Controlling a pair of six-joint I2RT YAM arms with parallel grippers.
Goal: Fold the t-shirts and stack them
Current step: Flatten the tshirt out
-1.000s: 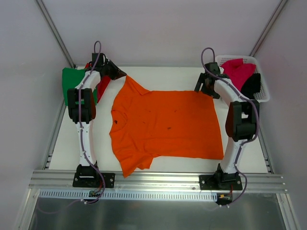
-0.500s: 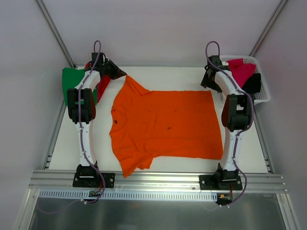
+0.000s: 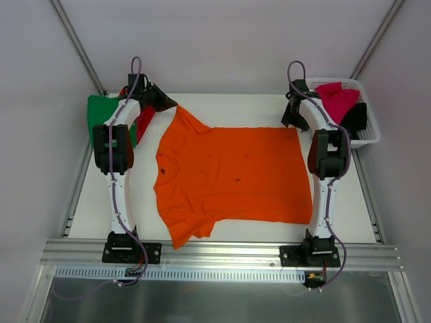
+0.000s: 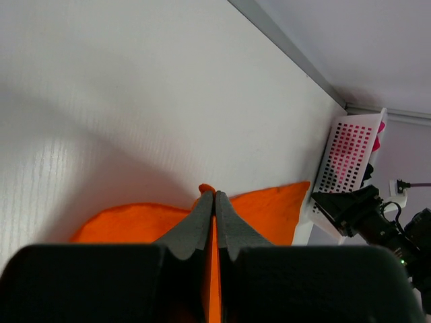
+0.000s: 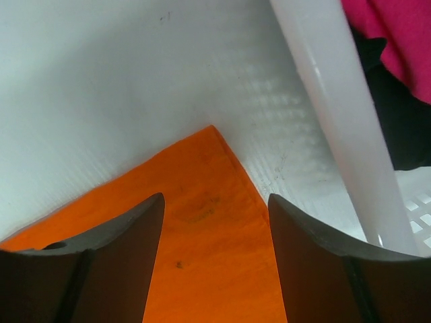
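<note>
An orange t-shirt lies spread flat on the white table, collar to the left, hem to the right. My left gripper is shut on its far left sleeve; in the left wrist view orange cloth is pinched between the closed fingers. My right gripper is open above the shirt's far right hem corner, which lies between the fingers in the right wrist view, unheld. A green t-shirt and a red one lie at the far left.
A white lattice basket stands at the far right with a magenta-pink t-shirt and a black one in it. Its white rim runs close beside my right fingers. Metal rails border the table's near edge.
My right arm has straightened and its gripper has moved slightly from the basket toward the shirt's far right hem corner. The left arm and the shirt have not moved.
</note>
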